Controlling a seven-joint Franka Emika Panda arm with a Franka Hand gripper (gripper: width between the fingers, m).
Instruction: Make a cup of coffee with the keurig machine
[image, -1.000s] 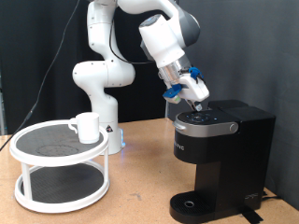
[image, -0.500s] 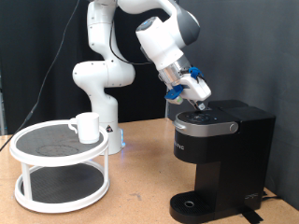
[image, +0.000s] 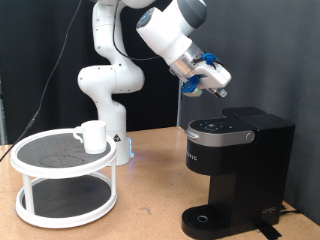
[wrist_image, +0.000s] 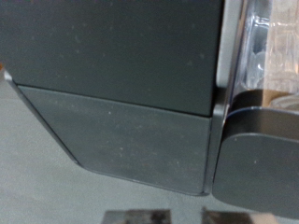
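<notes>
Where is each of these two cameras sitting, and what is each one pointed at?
Exterior view: sits off the arm well above table height, facing the white arm, the gripper above the keurig machine, and the cup on a two-tier stand.
Wrist view: rides on the hand, looking close onto the machine's dark top; the gripper's fingertips show at the bottom edge.
Shared: the keurig machine and the gripper.

- My gripper (image: 222, 92) hangs in the air above the keurig machine (image: 235, 165), apart from its lid.
- The machine stands at the exterior view's right.
- The cup (image: 92, 136) sits on the top tier of a two-tier stand (image: 64, 180), at the exterior view's left.
</notes>
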